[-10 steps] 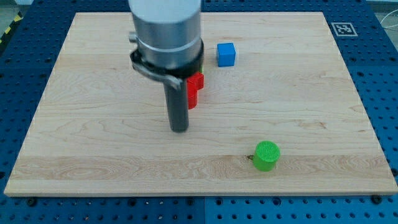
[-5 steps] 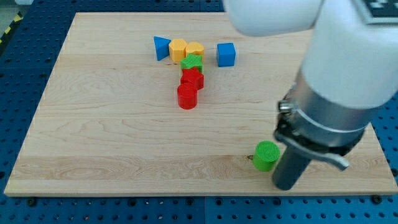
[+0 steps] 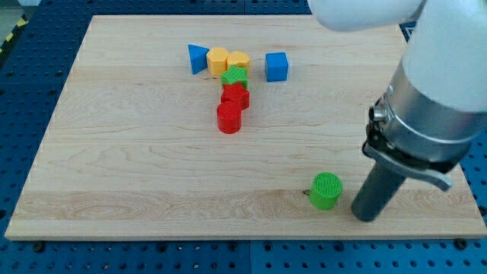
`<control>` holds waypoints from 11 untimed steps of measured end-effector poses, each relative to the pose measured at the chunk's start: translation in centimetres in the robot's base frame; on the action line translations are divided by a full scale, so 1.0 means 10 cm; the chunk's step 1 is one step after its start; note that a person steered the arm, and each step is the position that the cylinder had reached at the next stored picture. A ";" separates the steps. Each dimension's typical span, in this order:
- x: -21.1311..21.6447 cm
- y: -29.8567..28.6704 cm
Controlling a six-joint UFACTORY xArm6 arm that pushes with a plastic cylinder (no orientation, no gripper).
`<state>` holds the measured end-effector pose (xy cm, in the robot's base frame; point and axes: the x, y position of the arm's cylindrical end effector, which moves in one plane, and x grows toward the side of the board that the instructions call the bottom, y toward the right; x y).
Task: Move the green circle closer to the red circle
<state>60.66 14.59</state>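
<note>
Sitting just left of my tip [image 3: 366, 217] — the green circle [image 3: 326, 190], apart from it.

Pale wooden board [image 3: 114, 152] on blue pegboard bench. Near view's top: blue triangle block [image 3: 198, 58], two yellow blocks [image 3: 218, 59] [image 3: 239, 60], green star block [image 3: 235, 76], red star block [image 3: 236, 95], blue cube [image 3: 277, 66] apart at right.

green circle [image 3: 326, 190], red circle [image 3: 228, 119], blue cube [image 3: 276, 66]

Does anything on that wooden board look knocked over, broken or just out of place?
Nothing looks damaged. The only odd one out is the green circle, alone near the view's bottom, far from the red circle and its cluster. My tip stands just right of it.
</note>
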 end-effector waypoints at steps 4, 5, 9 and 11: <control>-0.42 -0.92; -0.31 -0.74; -0.71 -0.59; -0.72 -0.63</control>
<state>53.44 8.30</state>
